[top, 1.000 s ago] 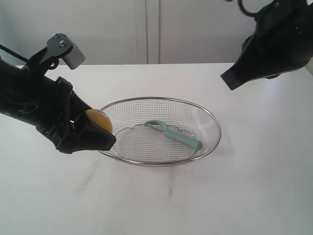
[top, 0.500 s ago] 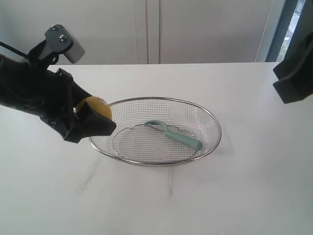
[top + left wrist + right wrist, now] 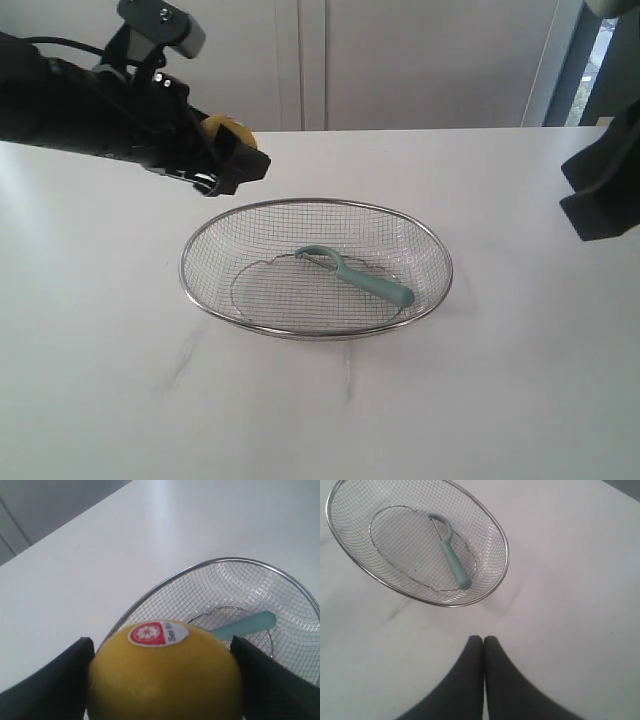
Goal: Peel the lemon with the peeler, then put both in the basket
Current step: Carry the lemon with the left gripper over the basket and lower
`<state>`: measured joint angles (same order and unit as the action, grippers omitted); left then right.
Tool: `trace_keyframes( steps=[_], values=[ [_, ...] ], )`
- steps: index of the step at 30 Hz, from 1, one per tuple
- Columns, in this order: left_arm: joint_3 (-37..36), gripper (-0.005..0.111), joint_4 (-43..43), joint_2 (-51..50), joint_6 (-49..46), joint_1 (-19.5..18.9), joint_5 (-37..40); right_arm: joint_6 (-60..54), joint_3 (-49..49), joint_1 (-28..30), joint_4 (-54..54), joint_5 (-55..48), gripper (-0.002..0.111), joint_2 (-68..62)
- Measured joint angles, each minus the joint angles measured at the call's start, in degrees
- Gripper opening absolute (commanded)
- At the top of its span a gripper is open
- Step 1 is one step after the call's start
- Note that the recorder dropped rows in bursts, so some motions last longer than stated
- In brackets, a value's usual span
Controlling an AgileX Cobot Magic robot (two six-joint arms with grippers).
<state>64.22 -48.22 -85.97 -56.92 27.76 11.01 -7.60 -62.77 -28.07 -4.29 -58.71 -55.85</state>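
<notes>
Just outside the basket [image 3: 315,200] rim, left gripper [image 3: 238,158] pinching the lemon [image 3: 165,680]. I'd move over the mesh, clear of the peeler [image 3: 360,280], and lower before release.

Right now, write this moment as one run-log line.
left gripper: shut on lemon, aloft near basket rim | peeler: lying in basket | right gripper: shut, empty
</notes>
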Motion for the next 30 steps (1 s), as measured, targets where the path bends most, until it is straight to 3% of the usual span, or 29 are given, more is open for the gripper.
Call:
trace_keyframes(
  steps=[7, 30],
  values=[
    [4.8, 0.000, -0.1, -8.1, -1.8, 3.6, -5.0, 0.0, 0.0, 0.0, 0.0, 0.3, 0.000, 0.0],
    [5.8, 0.000, -0.2, -26.5, -2.0, 4.0, -6.0, 0.1, 1.0, 0.0, 0.0, 2.6, 0.000, 0.1]
  ],
)
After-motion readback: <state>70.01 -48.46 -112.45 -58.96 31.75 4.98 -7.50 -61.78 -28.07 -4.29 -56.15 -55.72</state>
